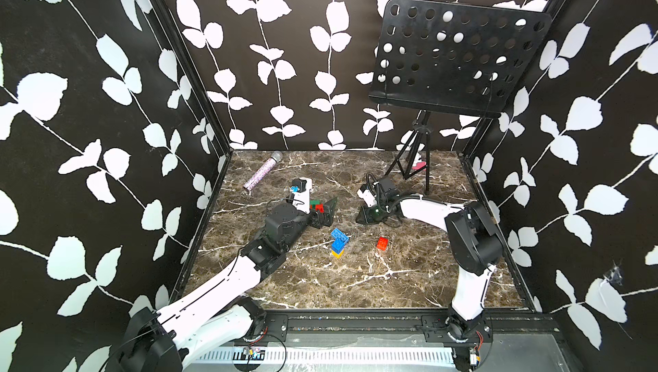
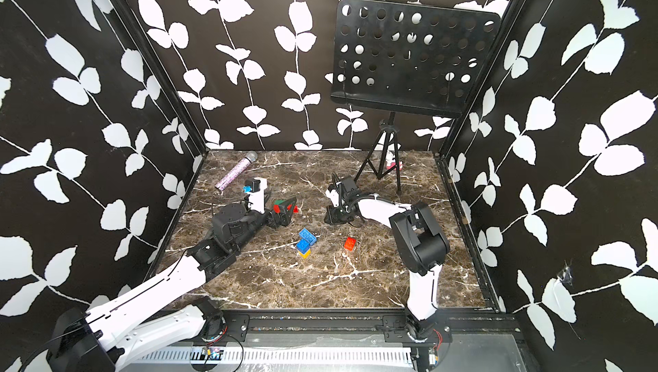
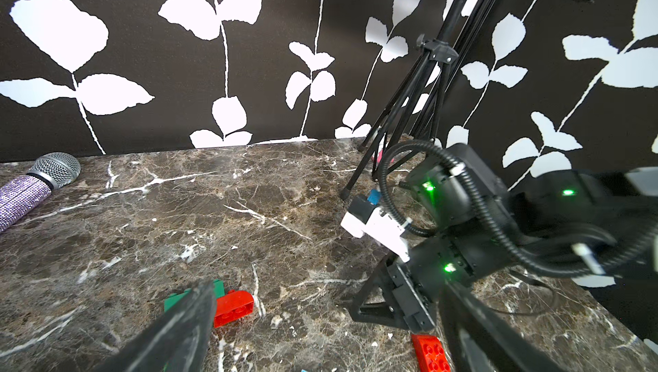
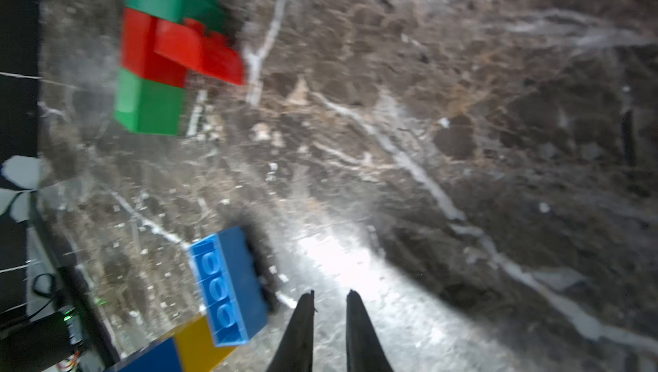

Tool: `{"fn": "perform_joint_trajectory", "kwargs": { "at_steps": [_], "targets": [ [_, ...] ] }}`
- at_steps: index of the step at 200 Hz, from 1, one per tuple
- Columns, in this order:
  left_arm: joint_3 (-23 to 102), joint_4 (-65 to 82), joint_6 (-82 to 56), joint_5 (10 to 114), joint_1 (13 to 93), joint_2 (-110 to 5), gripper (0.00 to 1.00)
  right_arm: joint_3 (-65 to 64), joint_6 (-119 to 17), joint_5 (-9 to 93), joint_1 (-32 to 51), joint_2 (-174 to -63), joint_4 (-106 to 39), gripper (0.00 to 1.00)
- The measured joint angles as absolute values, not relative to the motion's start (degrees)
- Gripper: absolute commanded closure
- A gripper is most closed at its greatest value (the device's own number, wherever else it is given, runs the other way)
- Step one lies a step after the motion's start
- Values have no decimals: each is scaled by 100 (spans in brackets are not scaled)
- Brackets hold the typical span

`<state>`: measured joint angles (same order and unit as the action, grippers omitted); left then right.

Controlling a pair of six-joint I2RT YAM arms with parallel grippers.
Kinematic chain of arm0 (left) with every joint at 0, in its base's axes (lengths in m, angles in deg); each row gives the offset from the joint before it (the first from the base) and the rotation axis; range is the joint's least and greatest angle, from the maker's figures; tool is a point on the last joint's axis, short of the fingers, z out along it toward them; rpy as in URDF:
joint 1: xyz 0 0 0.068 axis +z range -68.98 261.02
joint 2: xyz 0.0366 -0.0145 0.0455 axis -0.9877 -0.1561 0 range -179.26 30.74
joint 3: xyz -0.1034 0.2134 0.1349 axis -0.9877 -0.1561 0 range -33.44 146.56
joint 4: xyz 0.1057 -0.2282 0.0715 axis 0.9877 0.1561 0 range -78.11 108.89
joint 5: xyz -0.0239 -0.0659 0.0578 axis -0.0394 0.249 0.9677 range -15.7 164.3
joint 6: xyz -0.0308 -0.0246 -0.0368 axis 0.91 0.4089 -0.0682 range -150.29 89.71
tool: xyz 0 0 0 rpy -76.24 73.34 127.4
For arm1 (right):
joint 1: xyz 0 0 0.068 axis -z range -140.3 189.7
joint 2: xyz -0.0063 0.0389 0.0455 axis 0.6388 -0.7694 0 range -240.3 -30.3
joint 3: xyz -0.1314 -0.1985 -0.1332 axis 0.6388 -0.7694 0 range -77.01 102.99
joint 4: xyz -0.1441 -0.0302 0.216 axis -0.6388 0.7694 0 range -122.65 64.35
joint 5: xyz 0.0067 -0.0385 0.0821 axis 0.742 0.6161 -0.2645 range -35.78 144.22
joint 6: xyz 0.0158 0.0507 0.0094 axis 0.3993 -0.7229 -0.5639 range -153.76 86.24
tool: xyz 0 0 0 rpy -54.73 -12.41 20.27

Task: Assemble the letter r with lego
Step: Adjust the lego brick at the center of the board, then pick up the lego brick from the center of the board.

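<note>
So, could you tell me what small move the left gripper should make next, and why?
Probably ease the left gripper forward and close on the red-and-green cluster. Its jaws stand wide open, and the cluster lies on the table just inside one finger. The right gripper, narrowly open and empty, hangs over the table, apart from the cluster.

My left end effector half hiding the green and red bricks, my right wrist view smeared with blur, blue-and-yellow stack cut off at its edge
</note>
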<state>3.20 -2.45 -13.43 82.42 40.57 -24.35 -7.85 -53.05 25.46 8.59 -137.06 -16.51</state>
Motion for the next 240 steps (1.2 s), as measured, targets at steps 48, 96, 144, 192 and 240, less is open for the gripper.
{"fn": "perform_joint_trajectory", "kwargs": {
  "at_steps": [48, 96, 144, 192, 240],
  "targets": [
    [320, -210, -1362, 8273, 4057, -2457, 1, -483, -4966, 2378, 236, -13422, -1627, 49],
    [320, -112, -1362, 8273, 4057, -2599, 1, 385, -4453, 2481, 76, -14111, -991, 46],
    [320, -23, -1360, 8321, 4057, -2636, 1, 1211, -3838, 3246, -365, -14578, -47, 44],
    [320, 4, -1354, 8384, 4057, -2650, 1, 1338, -3596, 3585, -608, -14828, 434, 43],
    [320, 19, -1336, 8393, 4057, -2647, 1, 1460, -3565, 3781, -632, -15016, 591, 43]
  ]
}}
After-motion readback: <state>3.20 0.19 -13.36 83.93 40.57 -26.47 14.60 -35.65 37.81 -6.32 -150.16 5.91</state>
